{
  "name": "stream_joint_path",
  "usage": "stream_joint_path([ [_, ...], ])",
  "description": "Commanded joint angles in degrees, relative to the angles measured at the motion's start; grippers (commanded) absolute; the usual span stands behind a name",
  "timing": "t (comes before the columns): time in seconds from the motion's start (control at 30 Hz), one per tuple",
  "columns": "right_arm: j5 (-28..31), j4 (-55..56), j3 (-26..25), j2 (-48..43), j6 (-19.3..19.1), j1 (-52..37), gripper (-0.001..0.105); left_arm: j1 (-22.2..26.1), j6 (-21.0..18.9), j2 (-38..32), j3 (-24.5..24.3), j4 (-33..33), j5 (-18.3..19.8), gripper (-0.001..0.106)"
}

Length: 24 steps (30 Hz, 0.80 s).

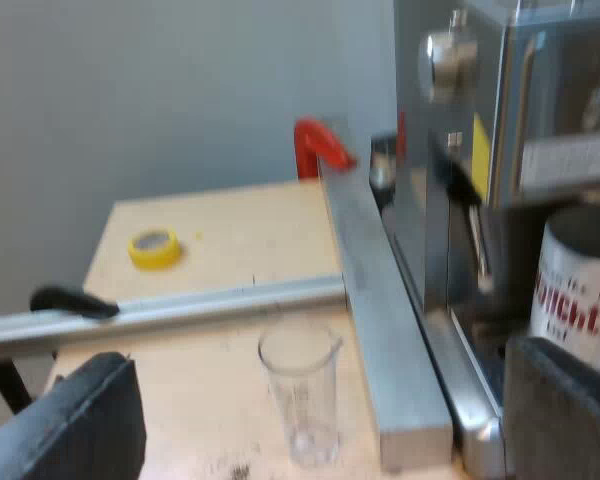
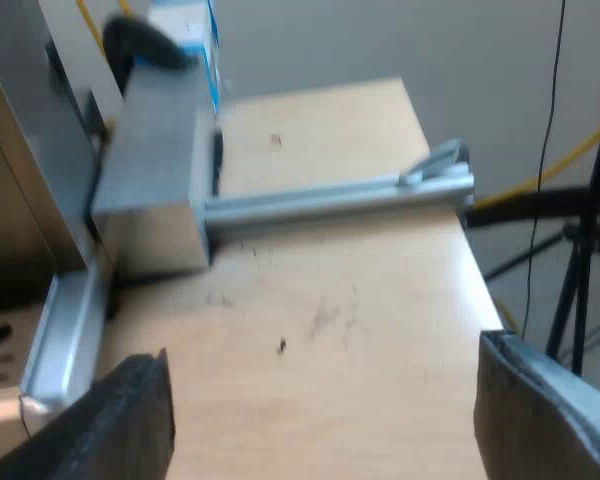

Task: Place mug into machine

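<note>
Nearest to my left wrist camera are the left jaws, spread wide with nothing between them. One finger stands just in front of the mug. The right jaws are spread just as wide and empty, over bare counter.

By far the biggest thing is the espresso machine. The mug stands at its front, under the overhanging upper part. I cannot tell whether its base rests on the tray.

Next in size are the metal rails on the counter. One runs along the machine's base and another meets it crosswise. I judge them a barrier to any low sideways approach.

The mug is white with red lettering. I take it for glazed ceramic: stiff, fairly heavy, slippery and breakable. No handle shows, so I would grip squarely across the body, below the rim.

A measuring glass stands upright beside the long rail, between the mug and my other left finger. It looks light and easy to tip, so I would keep sweeps away from it. A yellow tape roll and a red clamp lie well apart.
</note>
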Motion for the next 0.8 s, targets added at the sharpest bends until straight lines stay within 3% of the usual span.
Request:
stream_joint_path([
  [0.03, -0.49, -0.68, 2.37, -2.55, -0.58, -0.23, 0.065, 0.04, -0.54, -7.98, 2.18, -1.14, -0.95, 0.075],
  [0.37, -0.49, 0.30, 9.48, -2.45, -0.58, -0.23, 0.065, 0.04, -0.54, -7.98, 8.55, 0.33, -0.73, 0.075],
  [0.8, -0.28, 1.35, 10.05, -2.51, -0.58, -0.23, 0.065, 0.04, -0.54, -7.93, 9.84, 0.96, -0.07, 0.075],
])
